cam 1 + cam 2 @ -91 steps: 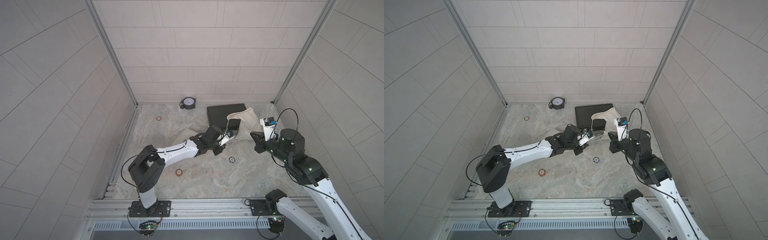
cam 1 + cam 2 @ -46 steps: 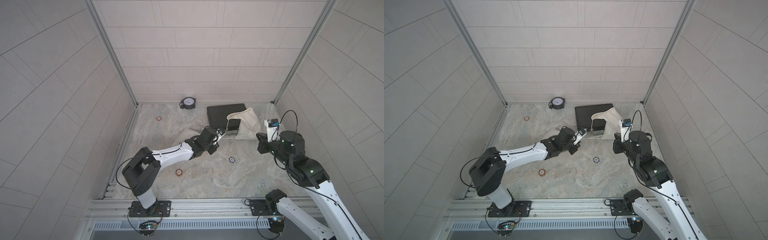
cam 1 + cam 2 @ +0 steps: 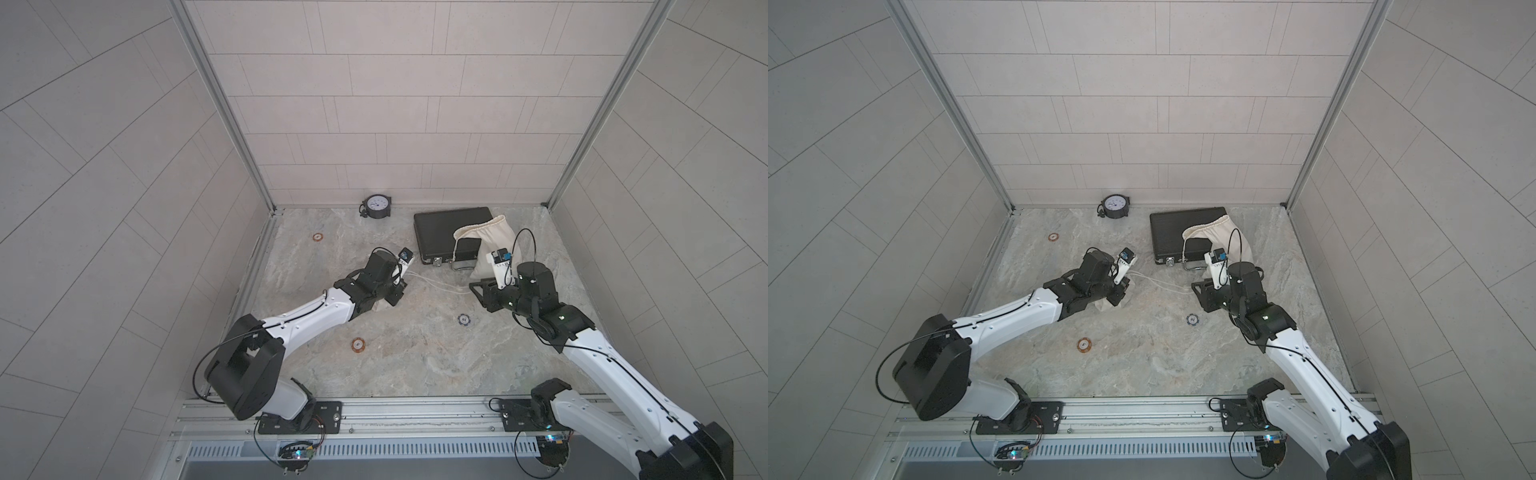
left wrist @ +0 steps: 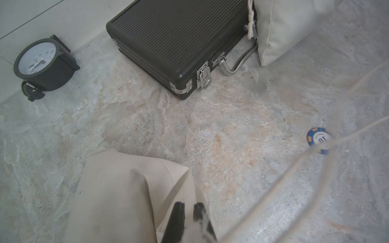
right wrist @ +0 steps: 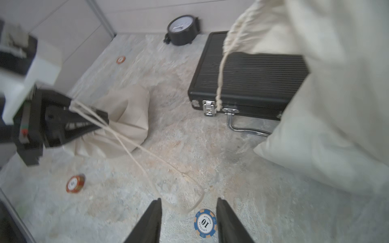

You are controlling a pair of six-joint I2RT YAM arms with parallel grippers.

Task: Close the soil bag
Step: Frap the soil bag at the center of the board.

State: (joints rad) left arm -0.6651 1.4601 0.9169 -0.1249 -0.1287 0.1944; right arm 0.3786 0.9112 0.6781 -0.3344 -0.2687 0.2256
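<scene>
The soil bag (image 5: pixel 124 117) is a small beige cloth sack lying on the stone floor; in both top views only a corner of it (image 3: pixel 377 306) (image 3: pixel 1101 305) shows under my left arm. My left gripper (image 4: pixel 188 205) (image 3: pixel 397 291) (image 3: pixel 1121 291) rests over the bag's neck, shut on its white drawstring (image 5: pixel 130 145). The drawstring (image 3: pixel 436 284) (image 3: pixel 1163 284) runs slack across the floor, and its loose end lies just ahead of my right gripper. My right gripper (image 5: pixel 188 199) (image 3: pixel 478 291) (image 3: pixel 1200 291) is open and holds nothing.
A black ribbed case (image 3: pixel 449 232) lies at the back right with a larger cream bag (image 3: pixel 494 241) draped over it. A round dial clock (image 3: pixel 376 206) stands by the back wall. A blue chip (image 5: pixel 205 223) lies between my right fingers, and orange chips (image 3: pixel 358 345) (image 3: pixel 318 237) further left.
My left arm has drawn back to the left, away from the case, staying shut. My right gripper has opened and let go of the drawstring, which now lies slack on the floor.
</scene>
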